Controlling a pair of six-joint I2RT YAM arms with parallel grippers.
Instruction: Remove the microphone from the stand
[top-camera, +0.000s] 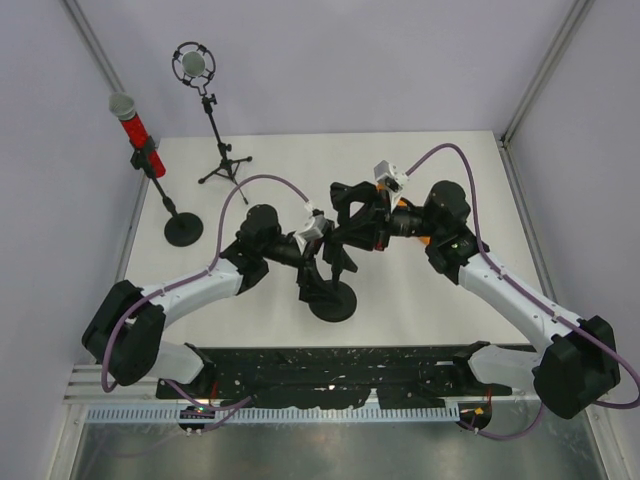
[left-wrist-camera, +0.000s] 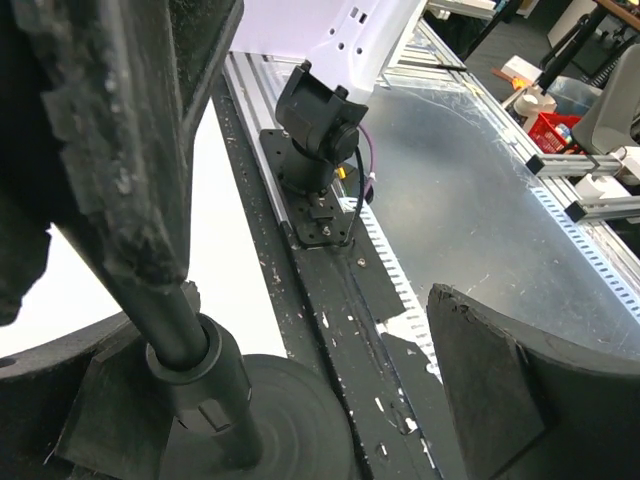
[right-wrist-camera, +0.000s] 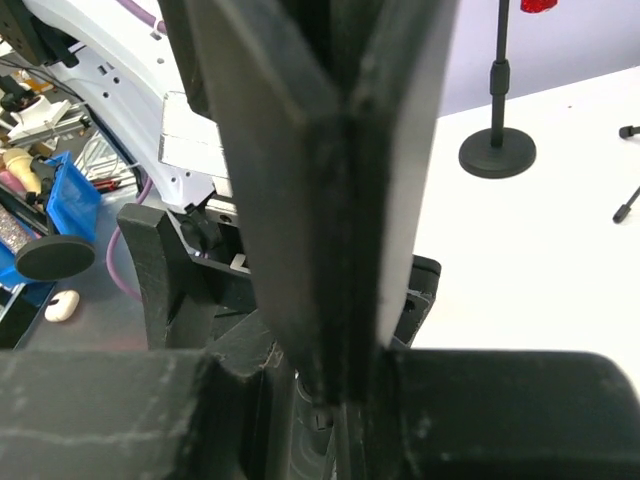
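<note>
Right wrist cam is mostly its own blurry fingers (right-wrist-camera: 270, 200), red microphone (right-wrist-camera: 538, 4) chopped off at the top edge. Overhead, the middle stand (top-camera: 333, 300) has its upper end hidden.

This is a robotics lab, set up as a closed test cell. A white counter (top-camera: 420, 180) sits between plain pale walls framed by aluminium posts (top-camera: 545, 70). A left arm (top-camera: 190, 295) and a right arm (top-camera: 510, 295) are bolted to a black mounting plate (top-camera: 330, 365) on slotted rails, and purple cables (top-camera: 262, 182) loop off them. The wrist cameras catch a sheet-metal floor (left-wrist-camera: 480, 200), a red basket (left-wrist-camera: 553, 130) and a blue parts bin (right-wrist-camera: 70, 195) on cluttered benches outside.
</note>
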